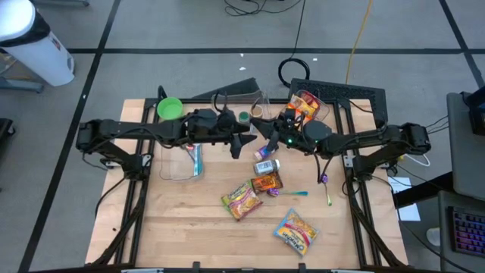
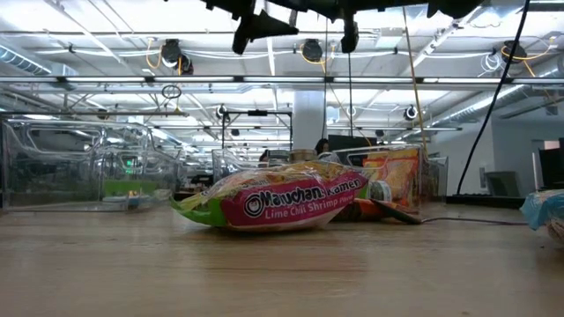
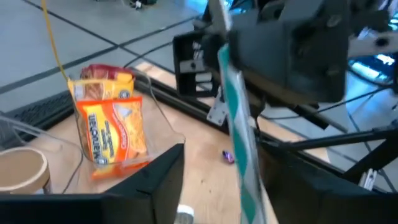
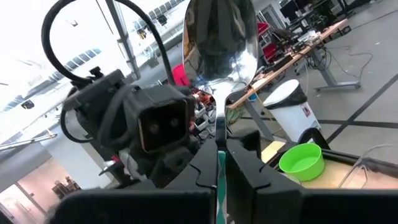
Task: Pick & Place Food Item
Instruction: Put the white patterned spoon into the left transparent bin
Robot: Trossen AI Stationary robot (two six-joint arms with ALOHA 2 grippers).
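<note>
**Spoon held in mid-air between both arms**

Spoon, a metal one, silver with a teal handle, hangs above the table, well to the right of the green bowl and clear of the wood. The right gripper is clamped tight on its handle, so the shiny face stands up past the fingers. From the bowl's side the left gripper faces it with its fingers spread. In the left wrist view the spoon's handle runs through the gap between them. I cannot tell whether either left finger touches the spoon.

Both arms reach in level from their own sides and meet just right of the bowl, near the table's back edge.

Farther from the bowl on that same side, a clear bin holds orange ramen packs standing on end. Nearer the front edge than the bowl lie a small can, a lime chili shrimp ramen pack and a yellow snack bag, all flat on the wood.
</note>
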